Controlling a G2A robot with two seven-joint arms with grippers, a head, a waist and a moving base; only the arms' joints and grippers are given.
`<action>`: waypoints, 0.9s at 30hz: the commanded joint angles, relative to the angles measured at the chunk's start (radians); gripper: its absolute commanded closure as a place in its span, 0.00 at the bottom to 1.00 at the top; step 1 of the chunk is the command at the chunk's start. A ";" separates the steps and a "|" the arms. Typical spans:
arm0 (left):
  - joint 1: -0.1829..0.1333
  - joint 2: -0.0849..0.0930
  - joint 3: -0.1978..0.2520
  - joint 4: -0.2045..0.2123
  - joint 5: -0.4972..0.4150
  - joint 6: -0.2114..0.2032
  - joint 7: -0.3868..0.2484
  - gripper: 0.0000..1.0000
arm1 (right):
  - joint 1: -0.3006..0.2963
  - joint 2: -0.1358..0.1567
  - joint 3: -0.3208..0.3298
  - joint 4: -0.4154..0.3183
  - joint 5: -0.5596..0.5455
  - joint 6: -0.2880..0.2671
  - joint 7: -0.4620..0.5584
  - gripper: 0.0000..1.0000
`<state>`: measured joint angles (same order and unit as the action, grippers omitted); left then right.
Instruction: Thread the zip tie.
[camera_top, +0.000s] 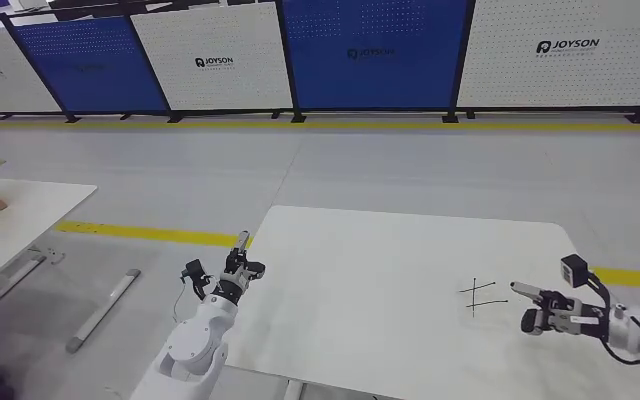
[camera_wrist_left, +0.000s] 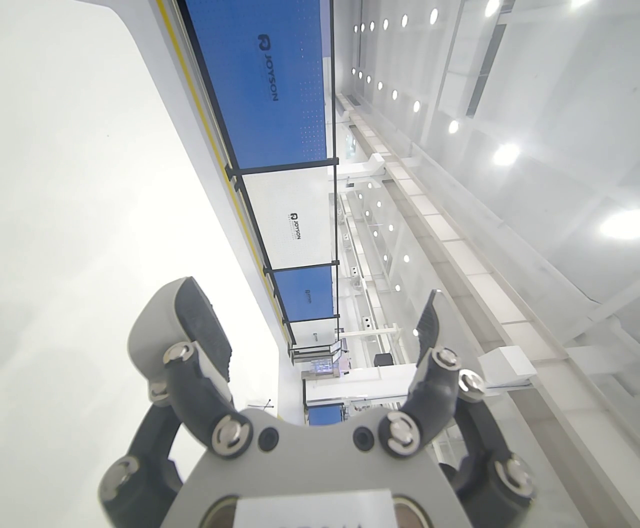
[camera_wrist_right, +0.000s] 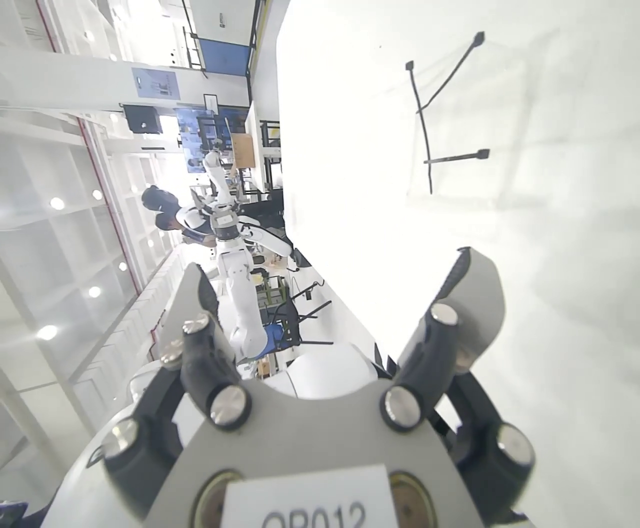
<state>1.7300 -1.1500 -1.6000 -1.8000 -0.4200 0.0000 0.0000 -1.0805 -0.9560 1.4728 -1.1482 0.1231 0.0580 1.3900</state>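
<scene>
ties (camera_wrist_right: 420, 109): crossed, near surface's (camera_top: 380, 300) right edge
right pincer (camera_top: 518, 289): open beside ties, likely to pick
left pincer (camera_top: 240, 245): open, left edge

The three zip ties (camera_wrist_right: 419, 108) are black against a plain white surface (camera_top: 380, 300). The left end effector (camera_wrist_left: 315, 310) has light grey finger shells, black ribbed pads (camera_wrist_left: 207, 325) and silver rivets on black links; the right end effector (camera_wrist_right: 332, 270) has the same grey, black and silver. The floor (camera_top: 300, 165) is pale grey with a yellow stripe (camera_top: 150, 233). The panels (camera_top: 375, 50) alternate blue and white, dotted with fine holes, in black frames
</scene>
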 joint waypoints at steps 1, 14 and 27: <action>0.000 0.000 0.000 0.000 0.000 0.000 0.000 0.00 | 0.022 0.011 -0.021 0.036 0.000 -0.013 0.000 0.00; 0.000 0.000 0.000 0.000 0.000 0.000 0.000 0.00 | 0.061 0.029 -0.122 0.070 -0.048 -0.031 0.000 0.00; 0.000 0.000 0.000 0.000 0.000 0.000 0.000 0.00 | 0.079 0.023 -0.129 0.100 -0.050 -0.098 -0.117 0.00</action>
<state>1.7300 -1.1500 -1.6000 -1.8000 -0.4200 0.0000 0.0000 -1.0087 -0.9316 1.3517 -1.0535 0.0840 -0.0318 1.3026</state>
